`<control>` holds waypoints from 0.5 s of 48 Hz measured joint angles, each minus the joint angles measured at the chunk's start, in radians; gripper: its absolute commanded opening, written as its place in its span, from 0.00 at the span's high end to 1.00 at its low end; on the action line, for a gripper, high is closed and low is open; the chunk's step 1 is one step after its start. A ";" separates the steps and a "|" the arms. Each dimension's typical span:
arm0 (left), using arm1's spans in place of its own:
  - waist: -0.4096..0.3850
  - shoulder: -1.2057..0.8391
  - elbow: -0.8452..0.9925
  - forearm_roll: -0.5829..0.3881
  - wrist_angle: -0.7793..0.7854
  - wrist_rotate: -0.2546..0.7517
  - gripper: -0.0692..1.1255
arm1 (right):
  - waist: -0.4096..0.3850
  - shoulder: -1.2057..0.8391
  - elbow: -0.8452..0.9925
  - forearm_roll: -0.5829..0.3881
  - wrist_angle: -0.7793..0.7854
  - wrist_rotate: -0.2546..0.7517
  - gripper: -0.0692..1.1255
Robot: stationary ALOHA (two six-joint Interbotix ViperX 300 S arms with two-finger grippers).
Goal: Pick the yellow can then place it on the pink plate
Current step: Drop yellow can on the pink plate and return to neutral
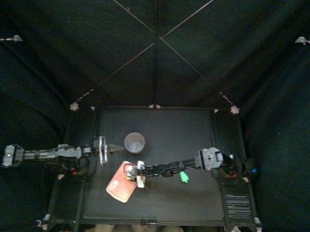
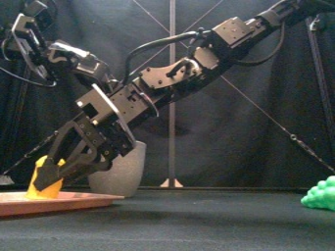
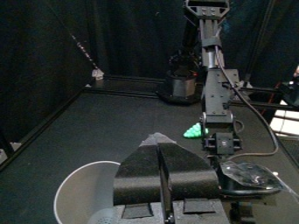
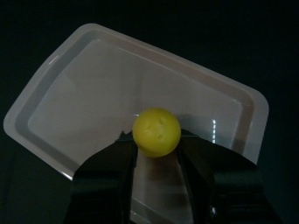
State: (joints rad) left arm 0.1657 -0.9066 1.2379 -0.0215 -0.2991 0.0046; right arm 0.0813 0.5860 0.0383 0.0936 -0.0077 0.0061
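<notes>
Yellow can [image 4: 156,131]: clamped in the right tool [image 2: 50,180], low over the pink plate's [image 4: 70,79] left end, contact not discernible, plate directly beneath, so setting down means going straight down; left tool [image 3: 162,150] with jaws together, beside the grey cup [image 3: 79,188].

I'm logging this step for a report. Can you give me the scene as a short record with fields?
right pincer: shut on the yellow toy, low over the pink tray
toy touching tray: cannot tell
left pincer: shut, empty, resting at the table's left near the grey speckled cup
grey speckled cup: upright, behind the tray
green toy: on the table, right of the tray, apart from both pincers
task state: toy picked, not yet released
</notes>
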 measured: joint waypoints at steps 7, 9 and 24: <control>0.000 0.000 0.005 0.000 0.002 0.000 0.95 | 0.000 0.003 -0.002 -0.002 0.000 -0.002 0.25; 0.000 -0.002 0.005 0.000 0.002 0.000 0.95 | 0.000 0.003 -0.002 0.000 0.000 -0.002 0.21; 0.000 0.000 0.005 0.000 0.002 0.000 0.95 | 0.003 0.003 -0.002 -0.011 -0.008 -0.002 0.16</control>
State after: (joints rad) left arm 0.1657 -0.9066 1.2425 -0.0215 -0.2976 0.0046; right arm 0.0844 0.5890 0.0368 0.0828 -0.0153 0.0046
